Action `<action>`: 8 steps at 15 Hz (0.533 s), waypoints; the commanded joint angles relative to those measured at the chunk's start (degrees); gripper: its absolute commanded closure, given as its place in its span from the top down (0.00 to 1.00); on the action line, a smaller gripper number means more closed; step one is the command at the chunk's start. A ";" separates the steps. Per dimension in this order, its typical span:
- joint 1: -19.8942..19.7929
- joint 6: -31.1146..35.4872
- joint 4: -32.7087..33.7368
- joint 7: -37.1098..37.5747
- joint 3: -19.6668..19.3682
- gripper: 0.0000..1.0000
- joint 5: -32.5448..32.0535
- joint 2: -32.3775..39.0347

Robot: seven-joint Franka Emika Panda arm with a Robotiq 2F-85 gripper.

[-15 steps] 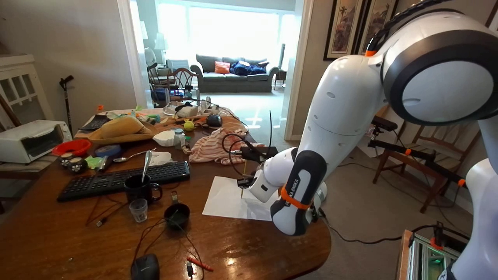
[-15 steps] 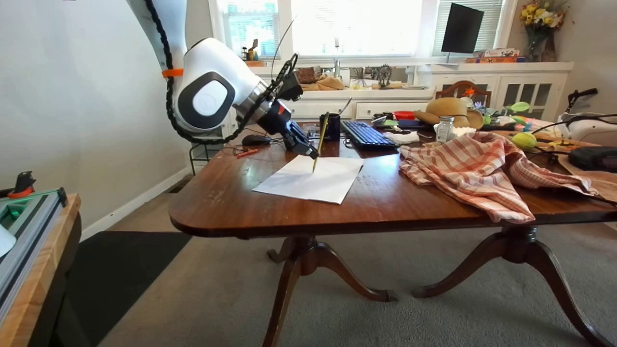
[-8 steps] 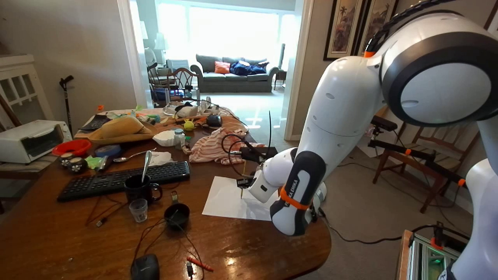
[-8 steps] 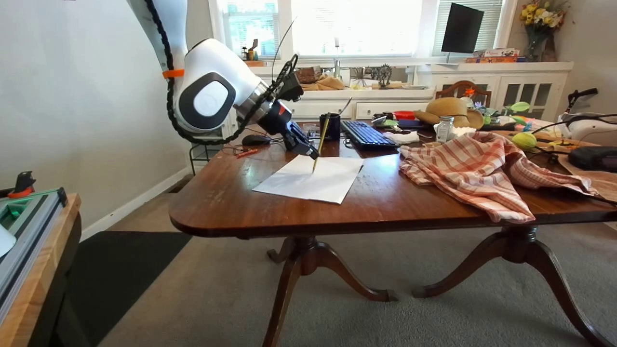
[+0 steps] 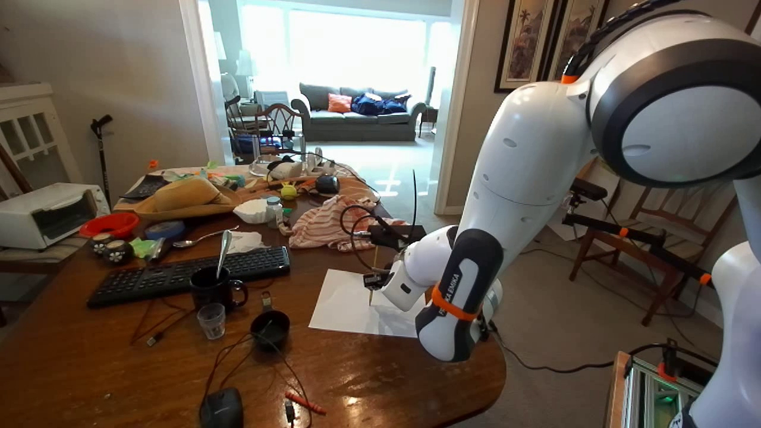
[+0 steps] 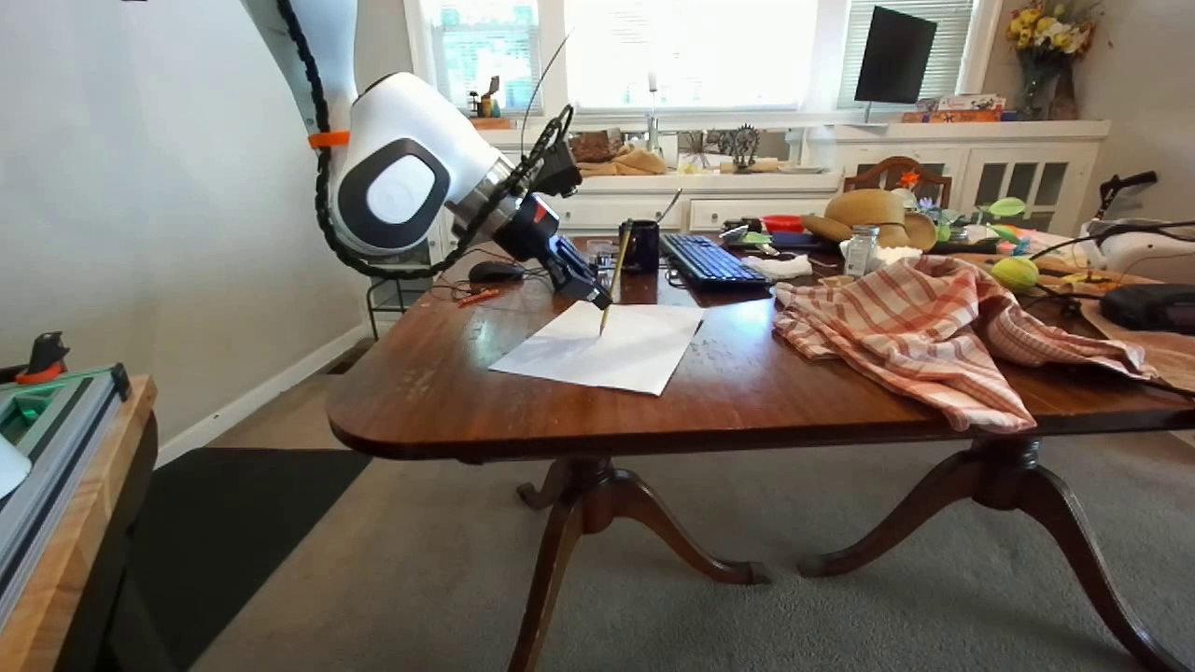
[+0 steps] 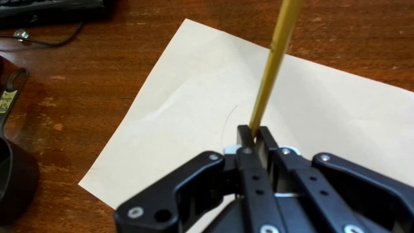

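Note:
My gripper (image 7: 254,132) is shut on a yellow pencil (image 7: 275,55) near its lower part. The pencil stands nearly upright, slightly tilted, above a white sheet of paper (image 7: 181,106). In an exterior view the pencil (image 6: 620,261) runs down past my gripper (image 6: 607,297), and its lower tip appears to reach the paper (image 6: 644,350). In the wrist view the fingers hide that tip. A thin curved line (image 7: 225,121) shows on the paper just left of the fingers. The paper (image 5: 339,303) lies flat on the wooden table (image 5: 333,368), with slight creases.
A black measuring cup (image 5: 270,330), a small see-through cup (image 5: 212,321), a black mug (image 5: 208,291) with a spoon and a keyboard (image 5: 178,279) stand beside the paper. A striped cloth (image 6: 915,327) lies on the other side. A mouse (image 5: 222,407) and cables lie near the table edge.
My gripper and the pencil have shifted slightly over the paper, a little to the left in an exterior view. The grip on the pencil is unchanged, and the paper has not moved.

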 commanded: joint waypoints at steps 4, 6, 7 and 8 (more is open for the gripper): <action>-0.55 -2.79 -4.80 -2.40 0.85 0.02 0.90 -3.78; -0.76 -2.84 -5.71 -2.59 0.58 0.02 1.15 -4.31; -0.98 -2.87 -6.17 -2.63 0.53 0.02 1.24 -4.66; -1.14 -2.84 -6.49 -2.77 0.42 0.02 1.36 -4.84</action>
